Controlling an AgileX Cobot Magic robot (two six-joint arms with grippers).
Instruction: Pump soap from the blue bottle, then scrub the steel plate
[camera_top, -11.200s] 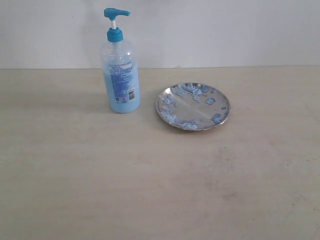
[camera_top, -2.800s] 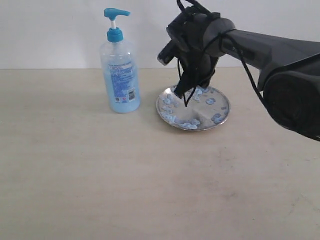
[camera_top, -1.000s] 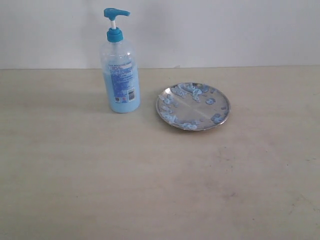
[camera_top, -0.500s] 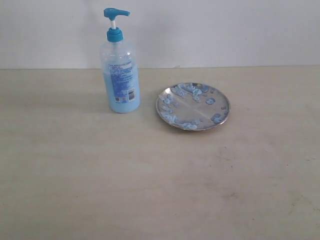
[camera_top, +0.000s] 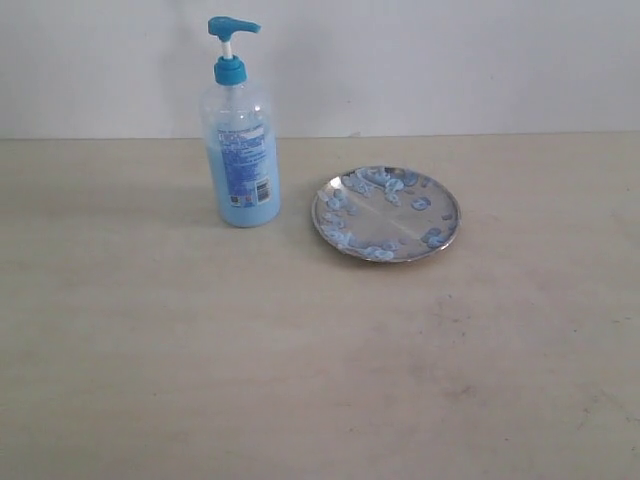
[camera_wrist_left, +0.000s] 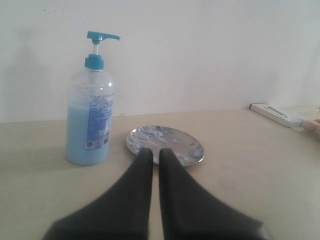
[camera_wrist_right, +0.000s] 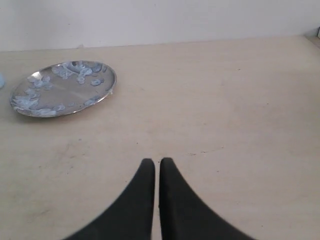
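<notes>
The blue bottle (camera_top: 240, 150) stands upright at the back left of the table, about half full of pale blue soap (camera_top: 243, 190), pump head raised. To its right lies the steel plate (camera_top: 386, 213), dotted with small blue soap blobs (camera_top: 378, 252). Neither arm shows in the exterior view. In the left wrist view my left gripper (camera_wrist_left: 155, 151) is shut and empty, well short of the bottle (camera_wrist_left: 90, 120) and plate (camera_wrist_left: 165, 143). In the right wrist view my right gripper (camera_wrist_right: 156, 161) is shut and empty above bare table, far from the plate (camera_wrist_right: 62, 94).
A white wall runs behind the beige table (camera_top: 320, 380). In the left wrist view a flat white object (camera_wrist_left: 276, 113) lies at the far side of the table, away from the plate.
About three seconds ago the right arm hung over the plate; it has since withdrawn from the exterior view. Over the last second the bottle and plate have not moved.
</notes>
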